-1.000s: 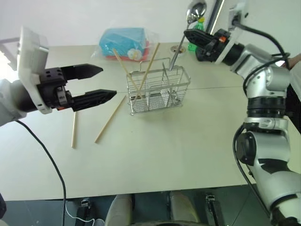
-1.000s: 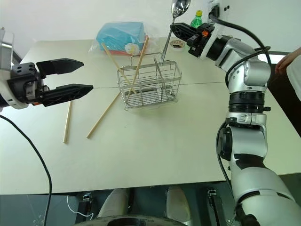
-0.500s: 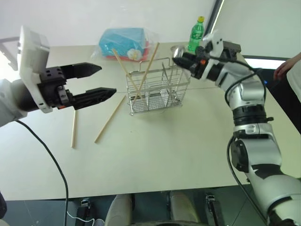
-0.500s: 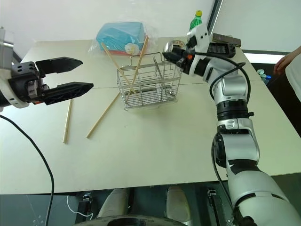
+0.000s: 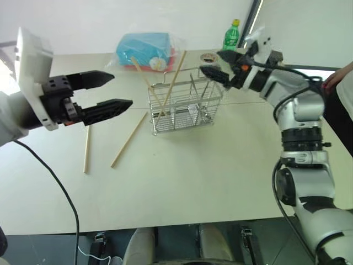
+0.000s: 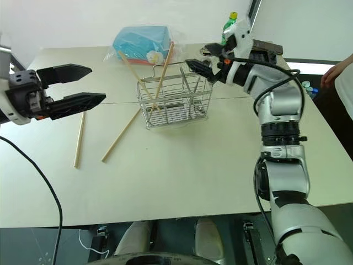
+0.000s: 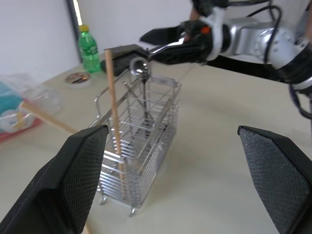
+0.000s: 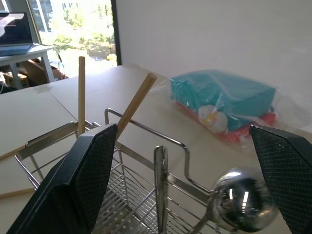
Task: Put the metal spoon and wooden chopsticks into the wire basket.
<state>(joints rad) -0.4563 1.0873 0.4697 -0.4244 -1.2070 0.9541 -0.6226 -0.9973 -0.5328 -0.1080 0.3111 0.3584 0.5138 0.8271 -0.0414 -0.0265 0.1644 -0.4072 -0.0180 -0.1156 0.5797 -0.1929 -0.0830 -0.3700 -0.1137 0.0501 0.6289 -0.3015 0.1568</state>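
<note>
The wire basket (image 5: 185, 105) stands on the middle of the table. The metal spoon (image 7: 139, 68) stands in it, bowl up, leaning at the right end (image 8: 239, 204). Two wooden chopsticks (image 5: 172, 83) lean in the basket's left part. Two more chopsticks (image 5: 129, 139) lie on the table left of it, one further left (image 5: 86, 149). My right gripper (image 5: 210, 61) hovers open just above the basket's right end, one finger either side of the spoon's bowl, holding nothing. My left gripper (image 5: 122, 89) hangs open in the air left of the basket, empty.
A blue bag (image 5: 144, 48) in clear plastic lies behind the basket. A green bottle (image 5: 231, 34) and a small round object (image 5: 208, 57) stand at the back right. A person's hand (image 5: 336, 77) shows at the right edge.
My right gripper brought the spoon down from high above into the basket's right end, then opened and let it go. The left arm has stayed in place.
</note>
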